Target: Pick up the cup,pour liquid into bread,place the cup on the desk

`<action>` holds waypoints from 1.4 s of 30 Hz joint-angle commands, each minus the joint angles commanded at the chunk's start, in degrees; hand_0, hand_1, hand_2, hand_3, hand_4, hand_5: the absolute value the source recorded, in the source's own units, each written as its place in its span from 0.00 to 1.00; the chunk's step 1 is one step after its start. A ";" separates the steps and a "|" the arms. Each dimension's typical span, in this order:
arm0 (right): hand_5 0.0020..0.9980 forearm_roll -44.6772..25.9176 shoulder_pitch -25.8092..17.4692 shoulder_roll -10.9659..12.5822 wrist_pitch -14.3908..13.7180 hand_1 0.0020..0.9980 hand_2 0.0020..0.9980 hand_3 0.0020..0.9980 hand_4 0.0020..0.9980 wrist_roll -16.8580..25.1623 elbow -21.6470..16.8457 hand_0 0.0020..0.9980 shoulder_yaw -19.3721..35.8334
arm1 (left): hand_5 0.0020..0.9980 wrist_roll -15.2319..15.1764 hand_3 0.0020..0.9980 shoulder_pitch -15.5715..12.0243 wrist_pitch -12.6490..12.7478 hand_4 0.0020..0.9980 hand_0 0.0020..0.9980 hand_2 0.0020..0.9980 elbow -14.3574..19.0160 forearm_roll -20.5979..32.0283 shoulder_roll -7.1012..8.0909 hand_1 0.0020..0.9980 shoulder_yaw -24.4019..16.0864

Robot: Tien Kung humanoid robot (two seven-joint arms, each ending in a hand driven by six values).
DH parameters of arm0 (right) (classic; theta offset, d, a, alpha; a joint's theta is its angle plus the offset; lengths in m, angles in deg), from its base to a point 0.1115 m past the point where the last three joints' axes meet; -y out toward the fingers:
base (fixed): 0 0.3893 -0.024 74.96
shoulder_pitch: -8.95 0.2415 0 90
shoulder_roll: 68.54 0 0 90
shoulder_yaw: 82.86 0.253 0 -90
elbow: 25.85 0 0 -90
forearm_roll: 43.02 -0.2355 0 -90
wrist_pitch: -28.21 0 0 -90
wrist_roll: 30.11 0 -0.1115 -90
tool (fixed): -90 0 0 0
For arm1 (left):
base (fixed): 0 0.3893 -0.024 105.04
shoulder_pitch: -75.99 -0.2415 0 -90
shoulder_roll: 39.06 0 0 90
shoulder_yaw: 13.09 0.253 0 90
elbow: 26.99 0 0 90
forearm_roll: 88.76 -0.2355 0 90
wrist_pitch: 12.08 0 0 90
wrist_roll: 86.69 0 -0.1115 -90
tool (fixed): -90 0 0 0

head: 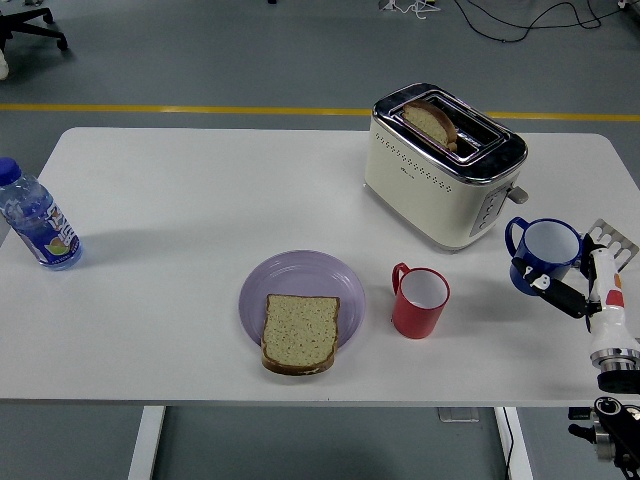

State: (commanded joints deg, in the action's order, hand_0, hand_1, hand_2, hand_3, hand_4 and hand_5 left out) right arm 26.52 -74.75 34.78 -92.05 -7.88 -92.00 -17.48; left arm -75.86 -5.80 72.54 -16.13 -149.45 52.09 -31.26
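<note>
We found the blue cup [545, 252] upright near the right edge of the white table [200, 200], just right of the cream toaster [440, 165], its handle turned toward the toaster and its white interior facing up. The robot's right hand [585, 275] came in from the lower right corner and sat against the cup's near-right side: dark fingers [548, 290] lay across the lower wall of the cup, and another dark finger stood just behind its rim. We judged the hand to be grasping the cup, though we could not tell whether the cup's base touched the table. The slice of bread [299, 332] lay flat on the near part of the lavender plate [300, 280], overhanging the plate's front edge, well left of the blue cup. A red mug [420, 302] stood upright just right of the plate, between it and the blue cup, its handle pointing left. A second slice of bread [432, 122] stood in a slot of the toaster. A plastic water bottle with a blue cap [35, 228] stood upright at the far left edge of the table. The left arm did not appear in the head view.
</note>
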 joint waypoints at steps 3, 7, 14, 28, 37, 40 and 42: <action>0.00 -1.13 0.22 -0.06 0.18 0.45 0.55 0.57 0.59 0.46 1.31 0.46 -0.92 | 1.00 0.00 0.63 0.02 0.02 0.40 0.67 0.74 0.00 0.05 -0.03 0.73 0.00; 0.00 -1.70 0.70 -0.37 0.43 0.45 0.55 0.57 0.60 0.63 2.83 0.46 -1.72 | 1.00 -0.03 0.63 0.06 0.04 0.40 0.67 0.74 0.00 -0.01 -0.03 0.73 0.02; 0.00 -2.99 1.19 -0.72 1.06 0.45 0.55 0.57 0.60 0.52 5.66 0.46 -3.00 | 1.00 -0.02 0.63 0.14 0.03 0.40 0.67 0.74 0.01 0.08 -0.03 0.74 0.05; 0.03 -4.87 2.07 -0.88 2.39 0.45 0.55 0.57 0.61 0.45 8.78 0.47 -5.20 | 1.00 -0.02 0.63 0.19 -0.03 0.40 0.67 0.74 0.00 0.14 -0.02 0.74 0.18; 0.05 -5.24 3.15 -1.18 3.15 0.45 0.55 0.57 0.62 0.51 11.02 0.47 -6.05 | 1.00 -0.03 0.63 0.29 0.01 0.40 0.67 0.74 0.03 0.10 -0.01 0.74 0.09; 0.05 -5.48 3.41 -1.26 3.42 0.45 0.55 0.57 0.62 0.66 11.50 0.47 -6.28 | 1.00 -0.03 0.63 0.31 0.03 0.40 0.67 0.74 0.02 0.09 -0.04 0.74 0.08; 0.10 -5.84 3.59 -1.36 3.67 0.44 0.54 0.57 0.66 0.92 11.90 0.47 -6.42 | 1.00 -0.03 0.63 0.30 0.04 0.40 0.67 0.74 0.02 0.07 -0.04 0.74 0.13</action>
State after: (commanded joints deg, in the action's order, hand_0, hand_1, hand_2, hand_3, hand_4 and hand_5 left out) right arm 20.68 -71.16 33.43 -88.38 -6.95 -80.10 -23.90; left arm -75.90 -5.49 72.58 -16.11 -149.38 52.05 -31.13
